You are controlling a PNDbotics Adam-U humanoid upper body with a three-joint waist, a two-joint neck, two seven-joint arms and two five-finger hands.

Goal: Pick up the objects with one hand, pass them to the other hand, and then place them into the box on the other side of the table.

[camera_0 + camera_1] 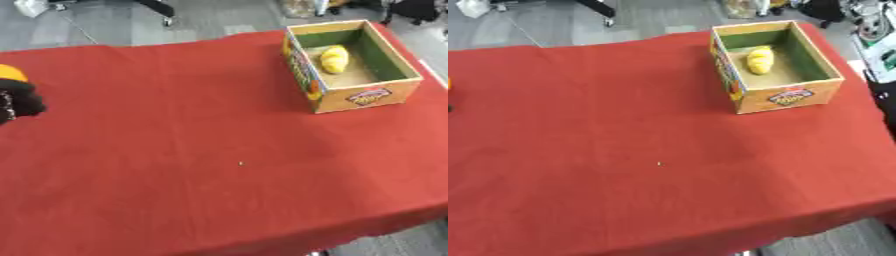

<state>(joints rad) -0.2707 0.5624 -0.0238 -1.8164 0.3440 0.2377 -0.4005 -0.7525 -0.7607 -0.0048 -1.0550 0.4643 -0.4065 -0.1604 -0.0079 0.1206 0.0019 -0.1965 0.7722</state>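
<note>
currently, a table covered in a red cloth (219,165) filled most of both views, its surface lying slightly askew. a cardboard box (366,96) with printed orange and green sides stood at the far right of the table, close to the right edge, its open top facing up and a label on the near wall. inside the box, a yellow object (333,59) lay on the bare floor toward the far left part of the compartment, apart from the near wall; its exact kind could not be made out beyond a rounded, elongated yellow shape. at the left edge of the left eye view, the left hand (17,102) showed only as a dark mass over the cloth, with an orange object (10,73) directly above and touching it. whether the fingers were curled round that orange object or merely beside it could not be told, as most of the hand was cut off by the frame. the right hand appeared in neither view. a tiny pale speck (241,163) sat on the cloth near the middle, well apart from the box. grey floor (131,25) showed beyond the far edge.
</note>
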